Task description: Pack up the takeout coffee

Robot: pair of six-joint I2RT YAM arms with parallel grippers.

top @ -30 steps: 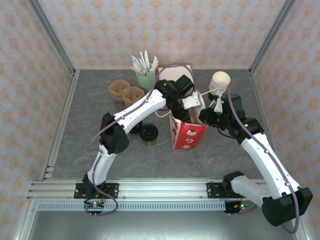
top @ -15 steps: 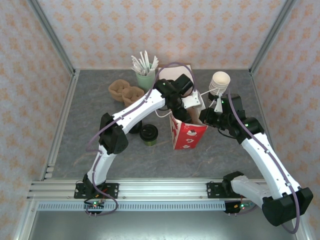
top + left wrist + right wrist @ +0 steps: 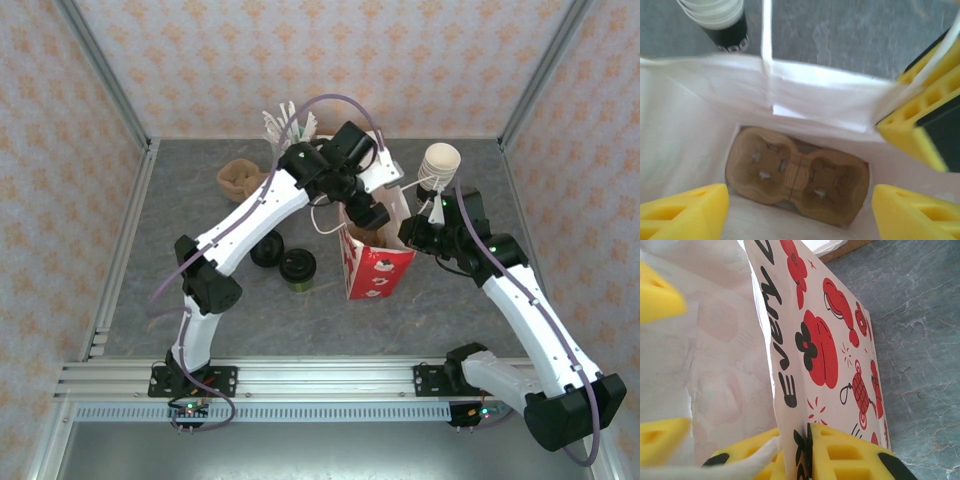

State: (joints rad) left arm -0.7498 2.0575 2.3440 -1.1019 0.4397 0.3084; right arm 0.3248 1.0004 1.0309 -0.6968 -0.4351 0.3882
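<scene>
The left arm is covering the stirrer cup's body; picture edges are cropping the left claw and cup stack.

Item: takeout coffee, showing dark olive-green side and round black lid.
Pose: standing upright, lid sitting on top.
Location: resting on table, outside bag, just left of it.

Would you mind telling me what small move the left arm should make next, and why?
Probably raise the left gripper clear of the bag, toward the takeout coffee standing outside it: the left jaws are open and empty, the cardboard carrier lies on the bag's floor, and the right gripper pinches the bag's wall.
</scene>
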